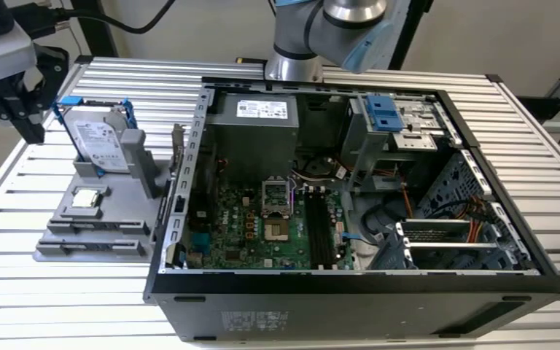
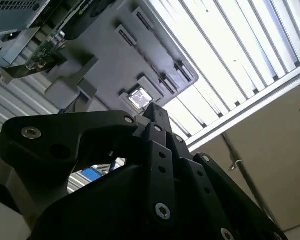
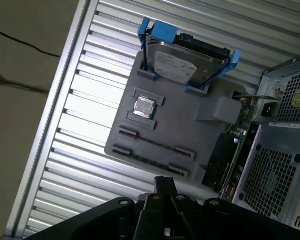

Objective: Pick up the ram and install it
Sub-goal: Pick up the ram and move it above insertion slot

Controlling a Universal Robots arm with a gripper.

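Observation:
The ram (image 3: 156,144) looks like a thin dark strip standing on edge between two clips in the grey holder (image 3: 190,130), close to the small square silver chip (image 3: 144,107). My gripper (image 1: 33,133) hangs over the table's far corner at the exterior view's left. It is beside the holder and well apart from the ram. In both wrist views its black fingertips (image 3: 165,184) meet with nothing between them, and the gripper (image 2: 155,111) is shut. The holder (image 1: 95,233) stands just outside the open computer case (image 1: 358,281).
A silver hard drive (image 1: 100,142) in blue rails stands upright at the back of the holder. A green expansion card (image 3: 242,116) stands between holder and case. Inside the case the motherboard (image 1: 260,233) has long black slots (image 1: 317,226). The table (image 1: 553,182) is ribbed metal.

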